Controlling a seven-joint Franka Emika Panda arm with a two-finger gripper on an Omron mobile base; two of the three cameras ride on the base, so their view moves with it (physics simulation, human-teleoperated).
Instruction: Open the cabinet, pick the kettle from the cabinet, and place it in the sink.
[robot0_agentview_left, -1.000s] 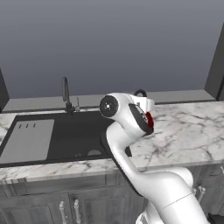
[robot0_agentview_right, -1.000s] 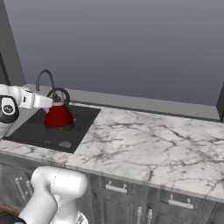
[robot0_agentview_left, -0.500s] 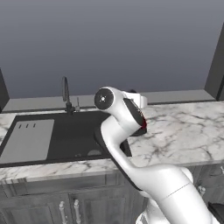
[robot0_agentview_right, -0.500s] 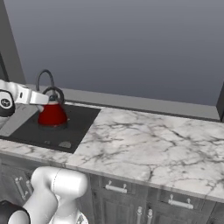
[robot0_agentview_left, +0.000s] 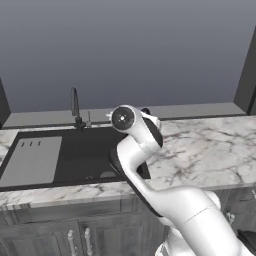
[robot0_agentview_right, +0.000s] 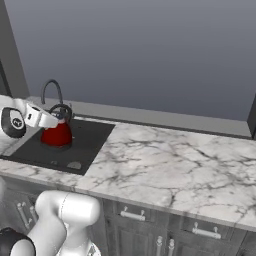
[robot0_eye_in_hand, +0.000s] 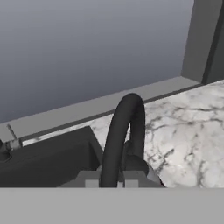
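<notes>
— Marble counter (robot0_agentview_right: 170, 165) first, since it's the biggest thing: white with grey veins, running along the grey back wall (robot0_agentview_left: 130, 50). What's set into it?

— Sink (robot0_agentview_left: 85, 152): a black recessed basin at the counter's left end, with a flat grey drainboard (robot0_agentview_left: 31, 161) on its far left side and a thin dark faucet (robot0_agentview_left: 75, 106) arching up at the back rim. A round drain (robot0_agentview_right: 74, 165) shows on the basin floor.

— And below the counter?

— Dark low cabinets (robot0_agentview_right: 150, 230) with short silver handles.

— Where is the arm?

— White arm (robot0_agentview_left: 145, 150) bends over the right part of the basin, the hand reaching across it.

— Kettle?

— Red kettle (robot0_agentview_right: 57, 134), upright, inside the outline of the sink near the basin's back right area. Whether its base touches the basin floor or hangs just above it I cannot tell. Its black arched handle (robot0_eye_in_hand: 124, 135) stands up straight in the hand view.

— And the pincer?

— Gripper (robot0_eye_in_hand: 110, 178) is pinched nearly closed around that black handle, low on one side of the arch; the two finger tips (robot0_eye_in_hand: 91, 179) sit tight against it in the hand view. In the right base view the hand comes in from the left, level with the top of the kettle.
</notes>
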